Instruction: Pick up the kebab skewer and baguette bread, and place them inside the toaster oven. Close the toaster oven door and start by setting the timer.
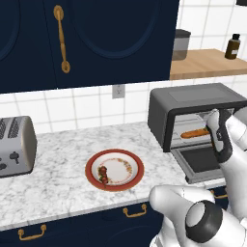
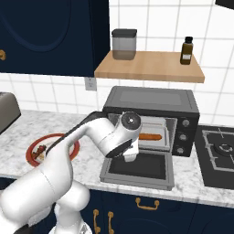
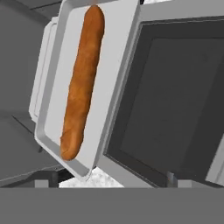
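Note:
The baguette bread (image 3: 83, 83) lies lengthwise on a pale tray (image 3: 114, 61) inside the toaster oven (image 1: 193, 99) (image 2: 151, 98), and it also shows through the opening (image 1: 195, 133) (image 2: 150, 136). The toaster oven door (image 3: 175, 96) (image 2: 139, 167) hangs folded down, fully open. My gripper (image 3: 108, 181) (image 2: 130, 157) hovers just above the door in front of the opening, open, its tips wide apart with nothing between them. The kebab skewer (image 1: 103, 174) (image 2: 40, 151) rests on a red-rimmed plate (image 1: 130, 157) on the counter to the left.
A silver two-slot toaster (image 1: 14, 144) stands at the counter's far left. Above the oven, a wooden shelf (image 2: 151, 68) carries a grey canister (image 2: 124, 44) and a brown bottle (image 2: 186, 50). A gas hob (image 2: 221, 151) lies right of the oven. Dark blue cabinets hang overhead.

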